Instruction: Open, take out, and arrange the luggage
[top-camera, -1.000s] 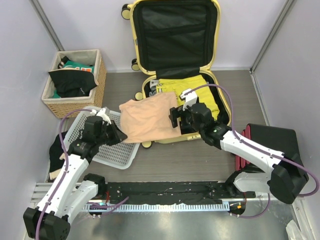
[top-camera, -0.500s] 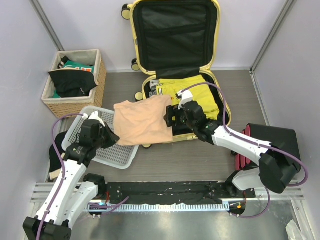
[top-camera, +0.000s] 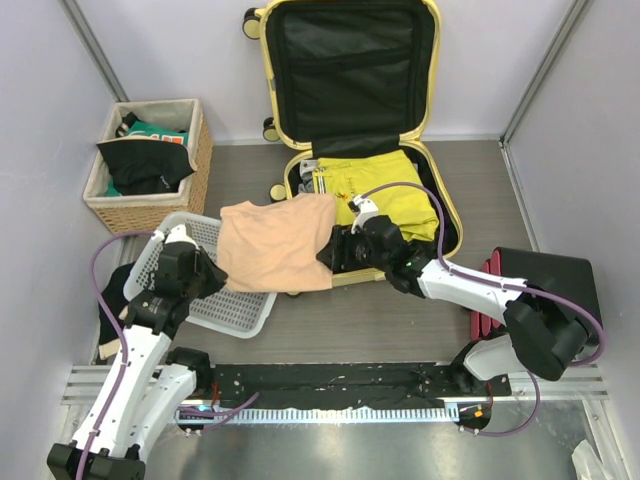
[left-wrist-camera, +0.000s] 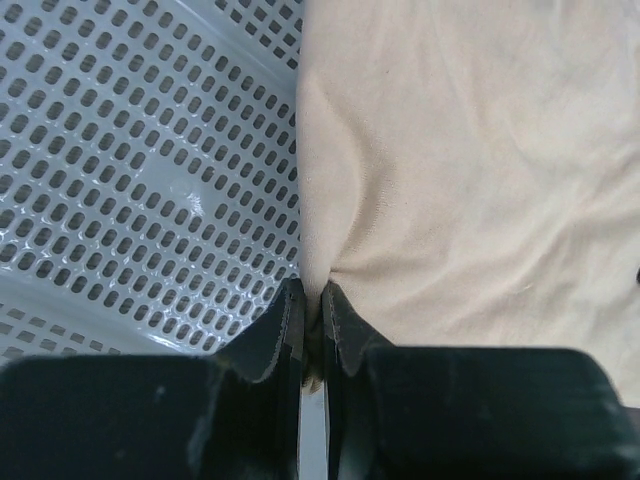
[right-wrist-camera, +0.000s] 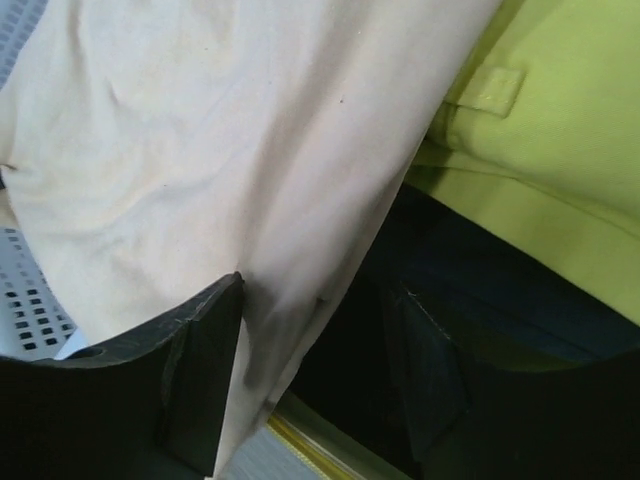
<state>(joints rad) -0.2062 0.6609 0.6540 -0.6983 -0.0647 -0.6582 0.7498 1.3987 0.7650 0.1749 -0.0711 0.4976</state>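
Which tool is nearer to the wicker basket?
Left. The left tool, pinching the peach cloth over the white tray, is close by the wicker basket; the right tool is farther right, at the luggage edge.

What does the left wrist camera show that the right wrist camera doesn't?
Only the left wrist view: the left gripper pinched shut on the beige garment. Only the right wrist view: the right gripper, jaws apart, a lime-yellow garment and the luggage with its yellow rim. Both: the beige garment and the perforated white tray.
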